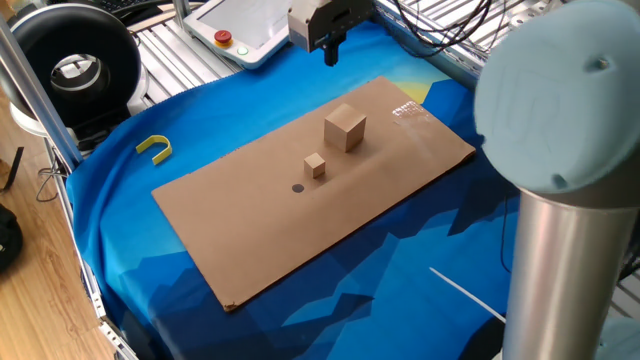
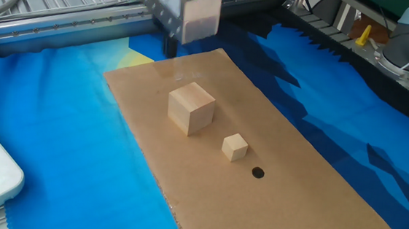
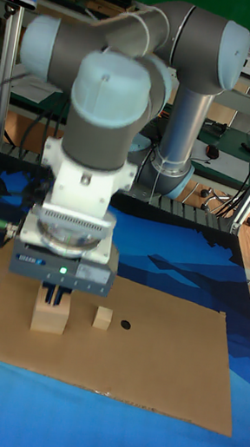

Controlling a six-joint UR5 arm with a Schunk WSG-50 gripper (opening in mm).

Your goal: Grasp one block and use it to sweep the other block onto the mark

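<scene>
In one fixed view the pincer (image 1: pixel 330 50) hangs empty above the cardboard sheet's (image 1: pixel 250 230) far edge, its gap indiscernible. The other fixed view shows large cube (image 2: pixel 190 107), small cube (image 2: pixel 235 147), dot (image 2: pixel 258 173) in line. The tall fixed view shows the fingertips.

UR5 arm: grey tube links, pale blue joint caps, elbow folded high, wrist pointing down. Gripper (image 1: pixel 331 50): white-and-grey body with a lit green lamp, two dark fingers (image 3: pixel 52 293) hanging vertical and close together, raised off the surface. Jaw gap indistinct.
</scene>
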